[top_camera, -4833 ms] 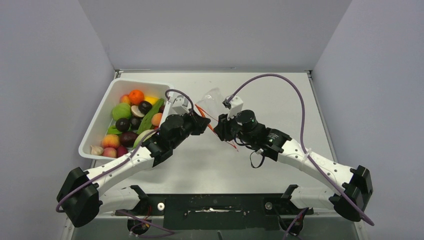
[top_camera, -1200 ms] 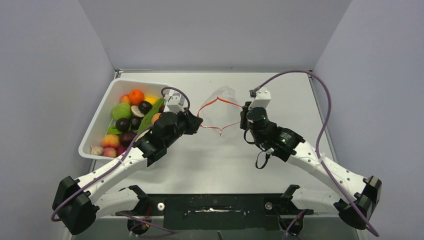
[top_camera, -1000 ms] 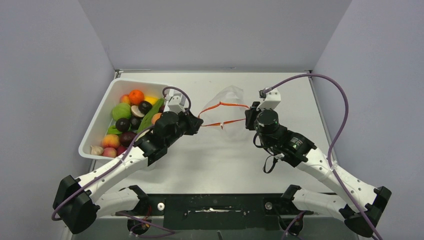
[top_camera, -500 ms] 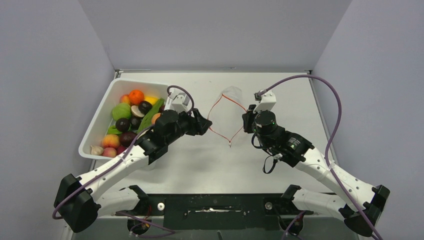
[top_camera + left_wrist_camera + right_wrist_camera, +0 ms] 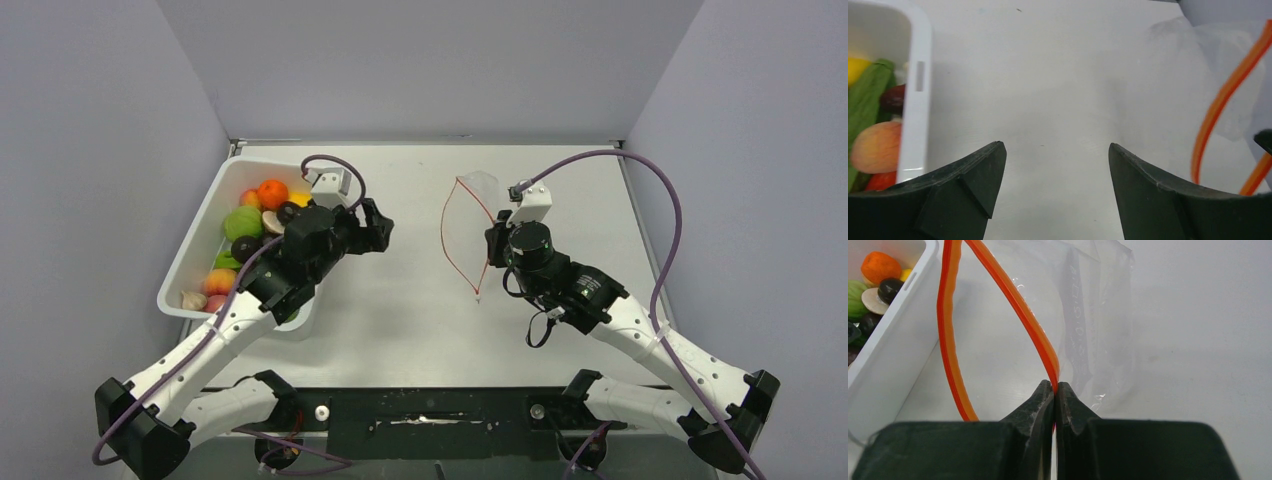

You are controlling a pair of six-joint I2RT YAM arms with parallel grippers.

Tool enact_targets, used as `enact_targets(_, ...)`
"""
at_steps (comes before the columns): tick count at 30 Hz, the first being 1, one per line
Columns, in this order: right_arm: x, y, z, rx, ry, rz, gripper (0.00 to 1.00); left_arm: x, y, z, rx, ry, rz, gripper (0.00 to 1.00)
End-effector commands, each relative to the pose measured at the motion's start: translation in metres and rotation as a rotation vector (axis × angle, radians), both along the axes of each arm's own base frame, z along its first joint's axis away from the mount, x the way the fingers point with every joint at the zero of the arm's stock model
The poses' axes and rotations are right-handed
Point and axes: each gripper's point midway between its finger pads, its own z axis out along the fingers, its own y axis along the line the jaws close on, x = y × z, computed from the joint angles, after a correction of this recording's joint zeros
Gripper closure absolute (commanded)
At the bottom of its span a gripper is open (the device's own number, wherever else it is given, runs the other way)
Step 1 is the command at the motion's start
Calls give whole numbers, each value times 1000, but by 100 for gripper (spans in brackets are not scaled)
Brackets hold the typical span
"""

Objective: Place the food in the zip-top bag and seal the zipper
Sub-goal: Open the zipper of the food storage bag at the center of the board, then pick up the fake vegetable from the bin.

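Observation:
The clear zip-top bag (image 5: 481, 184) hangs mouth-open in the middle of the table, its red-orange zipper (image 5: 444, 230) forming a loop. My right gripper (image 5: 492, 240) is shut on the near strand of that zipper (image 5: 1018, 305), with the bag (image 5: 1098, 315) spread out behind it. My left gripper (image 5: 380, 225) is open with nothing between its fingers (image 5: 1055, 145), above bare table between the bin and the bag (image 5: 1198, 65). The food lies in the white bin: an orange (image 5: 272, 192), a green piece (image 5: 242, 222) and a peach (image 5: 220, 282) among several others.
The white bin (image 5: 190, 262) stands at the left, and its right wall (image 5: 918, 100) is just left of my left fingers. Grey walls close in the table at the back and both sides.
My left gripper let go of the zipper, opened, and drew back left toward the bin. The bag mouth, earlier stretched between both grippers, now hangs from the right gripper alone.

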Motion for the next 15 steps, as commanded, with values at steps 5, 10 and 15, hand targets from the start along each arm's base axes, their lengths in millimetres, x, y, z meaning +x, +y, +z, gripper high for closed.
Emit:
enact_targets(5,-2,6,5,43,-28,29,100,22,104,1,95,92,299,30)
enact_targets(10,-4,6,2,51,-30,38,100,28,161,-29,161,137,446,32)
enact_targets(15,-6,7,-1,45,-26,52,100,33,214,-50,203,177,599,31)
